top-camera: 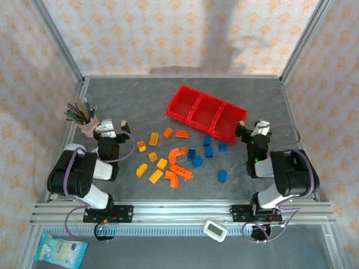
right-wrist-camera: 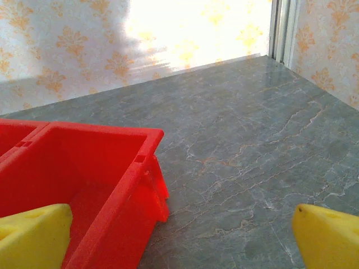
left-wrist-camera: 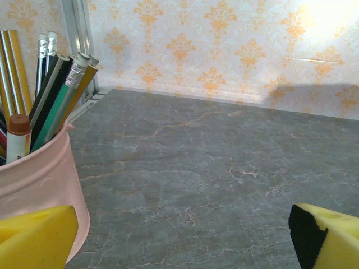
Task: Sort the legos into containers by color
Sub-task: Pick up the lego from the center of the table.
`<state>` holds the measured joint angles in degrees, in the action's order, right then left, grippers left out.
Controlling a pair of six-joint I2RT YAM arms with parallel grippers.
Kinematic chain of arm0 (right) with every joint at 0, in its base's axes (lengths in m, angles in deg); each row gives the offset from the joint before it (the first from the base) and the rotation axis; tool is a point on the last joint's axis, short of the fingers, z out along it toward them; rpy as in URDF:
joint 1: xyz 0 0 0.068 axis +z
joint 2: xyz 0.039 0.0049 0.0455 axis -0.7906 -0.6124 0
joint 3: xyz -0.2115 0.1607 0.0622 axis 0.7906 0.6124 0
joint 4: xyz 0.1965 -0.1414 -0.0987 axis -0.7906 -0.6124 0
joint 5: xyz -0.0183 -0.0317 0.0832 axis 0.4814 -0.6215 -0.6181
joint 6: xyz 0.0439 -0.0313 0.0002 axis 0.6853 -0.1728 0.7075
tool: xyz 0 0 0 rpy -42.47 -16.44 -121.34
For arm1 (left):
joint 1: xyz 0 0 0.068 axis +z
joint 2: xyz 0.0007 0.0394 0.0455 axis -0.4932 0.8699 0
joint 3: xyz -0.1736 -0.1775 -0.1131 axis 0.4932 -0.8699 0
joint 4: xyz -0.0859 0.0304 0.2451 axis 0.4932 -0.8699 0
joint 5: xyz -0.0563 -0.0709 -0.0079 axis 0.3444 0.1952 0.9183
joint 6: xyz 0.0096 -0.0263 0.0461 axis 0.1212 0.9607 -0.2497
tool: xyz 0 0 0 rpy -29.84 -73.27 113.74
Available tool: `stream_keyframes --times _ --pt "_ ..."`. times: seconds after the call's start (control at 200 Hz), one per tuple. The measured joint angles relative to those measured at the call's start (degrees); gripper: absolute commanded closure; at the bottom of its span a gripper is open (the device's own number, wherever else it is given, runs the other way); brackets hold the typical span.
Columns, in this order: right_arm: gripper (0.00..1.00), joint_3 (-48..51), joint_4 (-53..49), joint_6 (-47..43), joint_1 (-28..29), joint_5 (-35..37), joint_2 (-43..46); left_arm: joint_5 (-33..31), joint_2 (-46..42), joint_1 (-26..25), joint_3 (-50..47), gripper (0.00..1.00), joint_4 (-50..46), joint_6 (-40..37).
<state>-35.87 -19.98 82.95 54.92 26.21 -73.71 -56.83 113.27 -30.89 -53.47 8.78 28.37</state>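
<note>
The legos lie scattered on the grey table in the top view: orange and yellow-orange bricks (top-camera: pixel 153 139) with curved arches (top-camera: pixel 176 154) on the left, blue bricks (top-camera: pixel 197 162) on the right. Behind them stand the containers, one red tray (top-camera: pixel 206 112) of three joined compartments, all showing bare floors. My left gripper (top-camera: pixel 111 128) (left-wrist-camera: pixel 185 241) is open left of the pile, with nothing between its yellow fingertips (left-wrist-camera: pixel 36 238). To the right of the tray my right gripper (top-camera: pixel 251 130) (right-wrist-camera: pixel 182 241) is open too, the tray's end compartment (right-wrist-camera: pixel 129 185) just ahead on its left.
A pink cup of pencils (top-camera: pixel 87 124) (left-wrist-camera: pixel 39 185) stands right beside my left gripper's left finger. Aluminium frame posts and papered walls close in the table. A small white device (top-camera: pixel 214 230) sits on the front rail, a blue packet (top-camera: pixel 59 249) below it at left.
</note>
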Motion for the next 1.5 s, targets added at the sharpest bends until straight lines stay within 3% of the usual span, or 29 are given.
stream_keyframes --times 1.316,1.501 --pt "0.00 0.0 0.0 -0.2 0.0 0.0 0.1 -1.2 0.0 0.0 0.1 0.01 -0.2 0.1" --pt "0.00 0.1 -0.6 -0.1 0.0 0.1 3.7 -1.8 -2.1 0.0 0.1 0.01 -2.0 0.1"
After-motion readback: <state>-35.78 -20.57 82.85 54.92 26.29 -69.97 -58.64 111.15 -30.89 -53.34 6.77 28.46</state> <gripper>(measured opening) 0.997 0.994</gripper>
